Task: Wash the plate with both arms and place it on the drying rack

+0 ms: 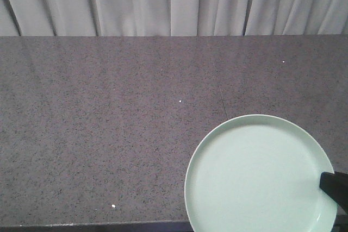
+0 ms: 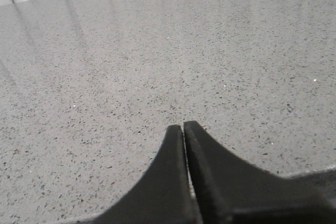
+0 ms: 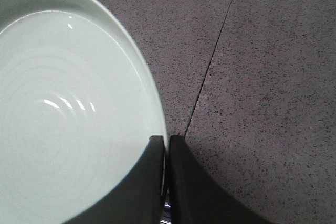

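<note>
The round glossy mint-green plate (image 1: 255, 177) is at five o'clock, held above the speckled grey counter (image 1: 109, 123), its rim pinched by the black right gripper (image 3: 167, 145). The left gripper (image 2: 183, 129) is clenched and empty. Washing and racking seemingly remain.

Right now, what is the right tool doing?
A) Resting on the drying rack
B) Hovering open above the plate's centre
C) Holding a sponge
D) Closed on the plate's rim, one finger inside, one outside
D: in the right wrist view the right tool is closed on the rim of the plate, with one finger over the plate's inside and the other outside it, above the counter.
</note>
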You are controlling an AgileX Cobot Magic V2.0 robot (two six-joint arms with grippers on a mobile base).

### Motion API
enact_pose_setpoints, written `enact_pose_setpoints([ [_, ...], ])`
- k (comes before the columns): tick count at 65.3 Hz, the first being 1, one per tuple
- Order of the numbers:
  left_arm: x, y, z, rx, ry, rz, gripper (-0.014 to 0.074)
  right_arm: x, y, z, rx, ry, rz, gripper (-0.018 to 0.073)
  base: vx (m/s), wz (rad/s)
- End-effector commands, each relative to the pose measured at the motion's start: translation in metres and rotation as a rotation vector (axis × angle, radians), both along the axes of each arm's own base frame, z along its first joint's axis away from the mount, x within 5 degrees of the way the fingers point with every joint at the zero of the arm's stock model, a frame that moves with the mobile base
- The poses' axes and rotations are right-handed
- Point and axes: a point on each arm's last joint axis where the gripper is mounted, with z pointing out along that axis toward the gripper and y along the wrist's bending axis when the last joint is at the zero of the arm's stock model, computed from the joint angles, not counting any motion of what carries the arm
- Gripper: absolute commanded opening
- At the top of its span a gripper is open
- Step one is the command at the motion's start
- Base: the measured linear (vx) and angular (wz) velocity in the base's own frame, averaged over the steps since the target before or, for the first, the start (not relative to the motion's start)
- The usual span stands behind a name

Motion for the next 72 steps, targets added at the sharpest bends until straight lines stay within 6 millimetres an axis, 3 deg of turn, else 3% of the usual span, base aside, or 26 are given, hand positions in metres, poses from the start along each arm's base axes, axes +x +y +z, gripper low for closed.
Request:
enact_pose_setpoints([
  [1,0.0003,-0.0006,0.0175,-0.016,-0.108,-0.006,-0.0006,0.0028,-0.0006,0.0118,0.040,-0.057,-0.031,-0.0001,0.00,0.00],
  [72,0.0003,-0.0006,0.0175,-0.016,-0.108,-0.006,-0.0006,0.0017,0.0007,0.0109,0.043,-0.043,-0.015,-0.0001,-0.01,0.05],
])
